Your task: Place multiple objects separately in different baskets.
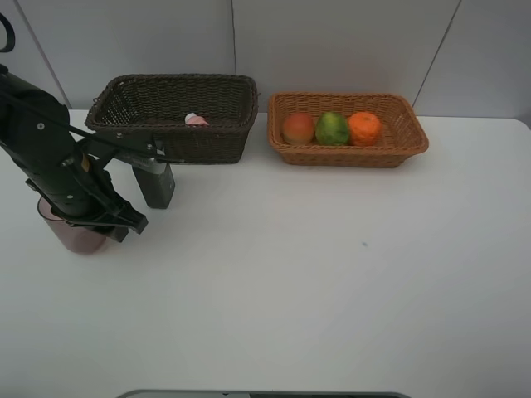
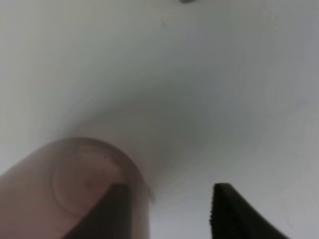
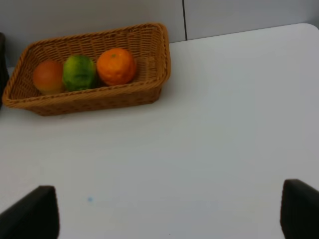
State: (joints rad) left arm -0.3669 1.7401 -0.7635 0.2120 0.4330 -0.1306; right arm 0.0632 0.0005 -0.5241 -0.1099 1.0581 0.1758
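The translucent purple-brown cup [image 1: 77, 235] stands on the table at the far left. My left gripper [image 1: 106, 220] is low over it. In the left wrist view the cup [image 2: 60, 194] has one of the left gripper's [image 2: 169, 186] fingers [image 2: 113, 211] inside its rim, and the other finger stands outside, a gap away from the wall. A dark green bottle [image 1: 157, 184] stands upright in front of the dark brown basket [image 1: 211, 143], which holds a small pink-and-white object [image 1: 197, 120]. The light basket [image 1: 406, 145] holds a red-orange fruit [image 1: 298, 128], a green fruit [image 1: 332, 128] and an orange [image 1: 364, 127]. My right gripper [image 3: 164, 211] is open over bare table.
The two baskets stand side by side along the back of the white table [image 1: 315, 274], close to the wall. The left arm [image 1: 41, 141] reaches in from the left edge. The dark green bottle is just right of the left gripper.
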